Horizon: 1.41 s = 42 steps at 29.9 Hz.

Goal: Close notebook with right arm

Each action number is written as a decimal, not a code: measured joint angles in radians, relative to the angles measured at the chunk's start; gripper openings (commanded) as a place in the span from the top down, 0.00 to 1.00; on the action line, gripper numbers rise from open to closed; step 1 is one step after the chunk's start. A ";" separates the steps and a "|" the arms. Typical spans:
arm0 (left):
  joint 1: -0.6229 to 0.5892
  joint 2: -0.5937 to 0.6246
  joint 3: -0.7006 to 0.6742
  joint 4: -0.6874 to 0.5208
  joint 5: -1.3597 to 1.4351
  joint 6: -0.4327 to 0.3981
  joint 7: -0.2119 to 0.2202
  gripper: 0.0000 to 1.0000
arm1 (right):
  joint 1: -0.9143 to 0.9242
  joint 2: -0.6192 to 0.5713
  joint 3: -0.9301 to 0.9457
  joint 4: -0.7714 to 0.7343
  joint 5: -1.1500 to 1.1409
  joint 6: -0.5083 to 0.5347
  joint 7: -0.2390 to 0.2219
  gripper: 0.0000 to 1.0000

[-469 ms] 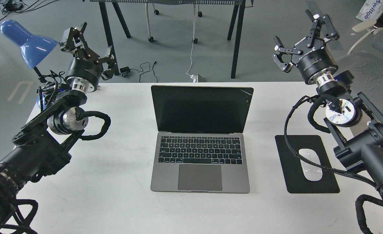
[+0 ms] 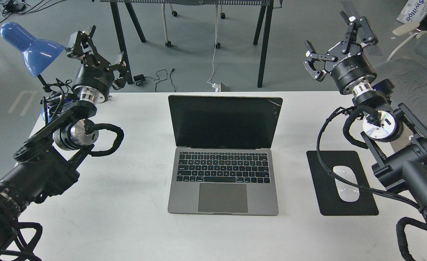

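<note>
The notebook (image 2: 223, 159), a space-grey laptop, stands open in the middle of the white table (image 2: 133, 224). Its black screen is upright and faces me; keyboard and trackpad show. My right gripper (image 2: 338, 45) is open and empty. It is raised past the table's far right edge, to the right of the screen and well apart from it. My left gripper (image 2: 99, 49) is open and empty, raised at the table's far left corner beside the blue lamp (image 2: 30, 47).
A black mouse pad (image 2: 344, 201) with a white mouse (image 2: 347, 183) lies right of the laptop, under my right arm's cable. Black table legs and chair wheels stand on the floor beyond the table. A grey chair is at far right.
</note>
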 measured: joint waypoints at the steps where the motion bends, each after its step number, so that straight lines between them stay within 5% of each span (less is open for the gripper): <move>1: 0.000 0.000 0.000 0.000 0.000 0.000 0.000 0.00 | 0.000 0.001 0.000 0.000 0.000 -0.002 0.000 0.00; 22: 0.000 0.000 0.000 0.000 0.000 -0.001 0.000 0.00 | 0.027 -0.006 -0.008 -0.022 0.058 -0.003 -0.012 0.00; 42: 0.000 0.000 0.000 0.000 0.000 -0.001 0.000 0.00 | 0.390 -0.052 -0.668 -0.316 0.049 -0.013 -0.023 0.00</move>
